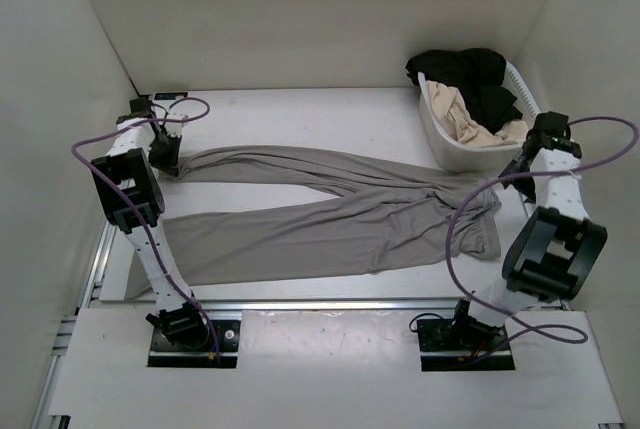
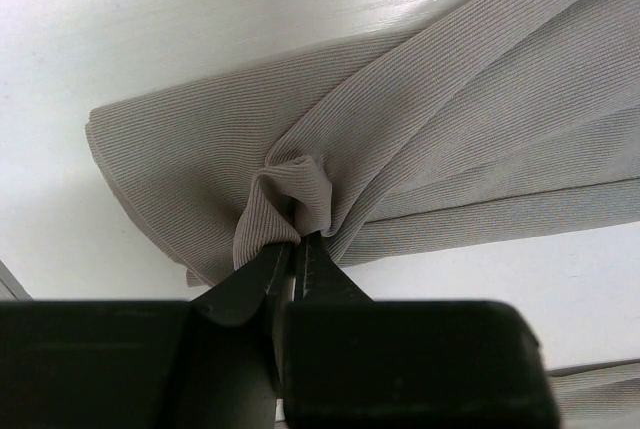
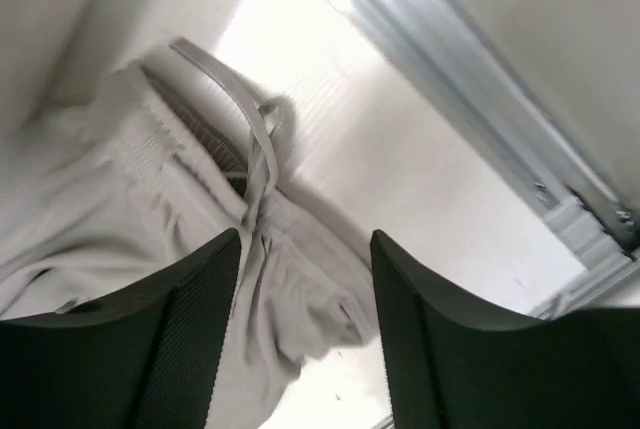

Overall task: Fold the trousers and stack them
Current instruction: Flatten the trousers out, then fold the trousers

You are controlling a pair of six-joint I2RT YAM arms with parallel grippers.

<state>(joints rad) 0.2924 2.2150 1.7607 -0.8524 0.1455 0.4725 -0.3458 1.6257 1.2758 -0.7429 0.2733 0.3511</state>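
**A:** How far along is the folding?

**B:** Barely begun, I'd say. The trousers (image 1: pixel 330 209) lie spread full length across the bench (image 1: pixel 300 114). Both legs run toward the left, and the waistband sits at the right, near the basket (image 1: pixel 447 154). No fold shows and nothing is stacked.

**A:** What's the left arm doing?

**B:** It reaches out to the cuff of the far leg, wrist bent down. The left gripper (image 2: pixel 295 241) is pressed together on a small bunch of cuff fabric, which puckers up between the fingertips.

**A:** And the right?

**B:** Its elbow is raised and the forearm points toward the waistband end. The right gripper (image 3: pixel 305 249) is partly open, hovering over the waistband and its drawstring (image 3: pixel 262 139), holding nothing.

**A:** So what's left?

**B:** Nearly everything, by my reckoning. The right side needs a grip, then come the folds, then the stacking.
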